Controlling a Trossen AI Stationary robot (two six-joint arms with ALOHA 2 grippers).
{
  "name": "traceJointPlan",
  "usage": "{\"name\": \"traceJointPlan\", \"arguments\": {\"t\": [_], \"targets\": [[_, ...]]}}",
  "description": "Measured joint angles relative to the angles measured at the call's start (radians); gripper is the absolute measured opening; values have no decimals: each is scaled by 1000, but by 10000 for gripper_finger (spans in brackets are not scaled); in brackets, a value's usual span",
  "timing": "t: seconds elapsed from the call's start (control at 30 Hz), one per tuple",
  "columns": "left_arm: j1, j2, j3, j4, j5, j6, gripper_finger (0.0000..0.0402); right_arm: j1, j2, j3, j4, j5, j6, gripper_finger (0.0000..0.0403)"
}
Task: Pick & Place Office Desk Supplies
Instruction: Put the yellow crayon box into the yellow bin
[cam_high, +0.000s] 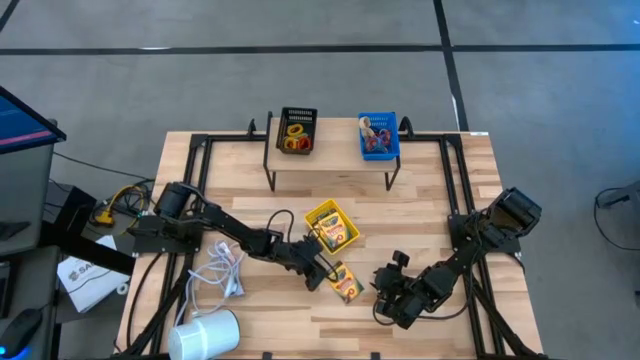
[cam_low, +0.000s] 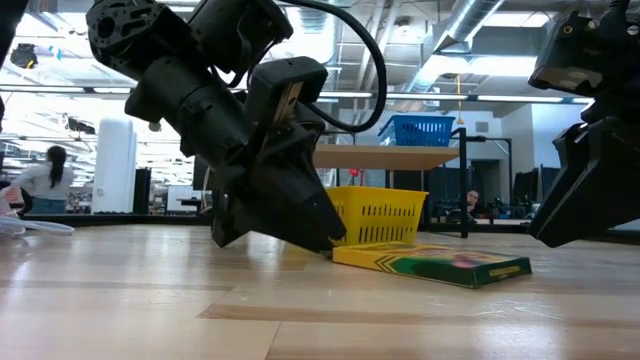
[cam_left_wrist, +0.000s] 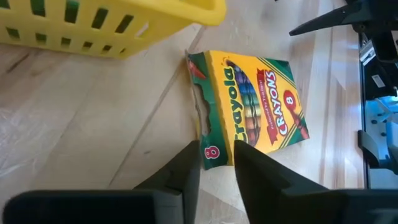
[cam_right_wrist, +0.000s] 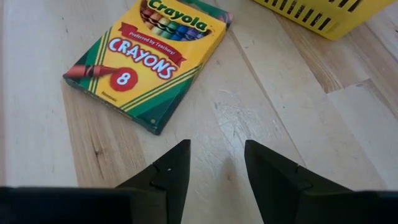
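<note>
- The crayon box (cam_left_wrist: 252, 102) lies flat on the bench (cam_high: 430, 200), just beside the yellow bin (cam_high: 331, 226).
- Left tool (cam_left_wrist: 217, 158) stands narrow around the box's corner; squeeze evenly before lifting.
- Right tool (cam_right_wrist: 216, 163) waits near, half open, empty.

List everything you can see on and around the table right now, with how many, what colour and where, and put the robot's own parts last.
Crayon box: one loose, yellow and green, flat mid-table beside the yellow bin.
Yellow bin: one, mid-table, with another crayon box inside.
Black bin: one, on the raised shelf at the far edge, with yellow and red rings inside.
Blue bin: one, on the same shelf, small coloured items inside.
White coiled cable: one, left side.
White cylinder: one, near left corner.
Left gripper: dark, jaws astride the loose box's end.
Right gripper: dark, jaws open above bare wood near that box.
</note>
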Motion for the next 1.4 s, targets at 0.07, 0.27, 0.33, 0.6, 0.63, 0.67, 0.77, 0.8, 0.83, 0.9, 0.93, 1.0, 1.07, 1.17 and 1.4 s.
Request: {"name": "traceJointPlan", "arguments": {"t": [0.07,0.27,0.33,0.6,0.63,0.67,0.77,0.8,0.83,0.9,0.93,1.0,1.07,1.17,1.4], "targets": [[0,0,0,0,3,-2,80,0,0,0,0,0,0,150],[1,0,0,2,2,0,61,0,0,0,0,1,0,150],[0,0,0,2,1,0,59,0,0,0,0,1,-1,150],[-2,0,0,-12,-13,-1,97,0,0,0,0,2,-3,150],[-2,0,0,-15,-13,-4,103,0,0,0,0,2,-3,150],[-2,0,0,-16,-13,-6,110,0,0,0,0,2,-3,150],[-4,-2,2,-36,5,-29,125,0,0,0,0,2,-2,150],[-6,-3,3,-47,5,-40,127,0,0,0,0,2,-2,150],[-10,-3,4,-54,4,-48,128,0,0,0,0,2,-2,150],[-11,-4,4,-59,2,-55,128,0,0,0,0,2,-2,150],[-11,-4,4,-53,3,-56,128,0,0,0,0,2,-2,150],[-11,-4,4,-45,3,-56,127,0,0,0,0,2,-2,150],[-11,-2,16,-65,7,-58,127,0,0,0,0,2,-2,150],[-14,15,35,-71,24,-55,127,0,0,0,1,2,-2,150],[-15,36,66,-76,50,-35,126,0,0,0,1,1,-2,150]]}}
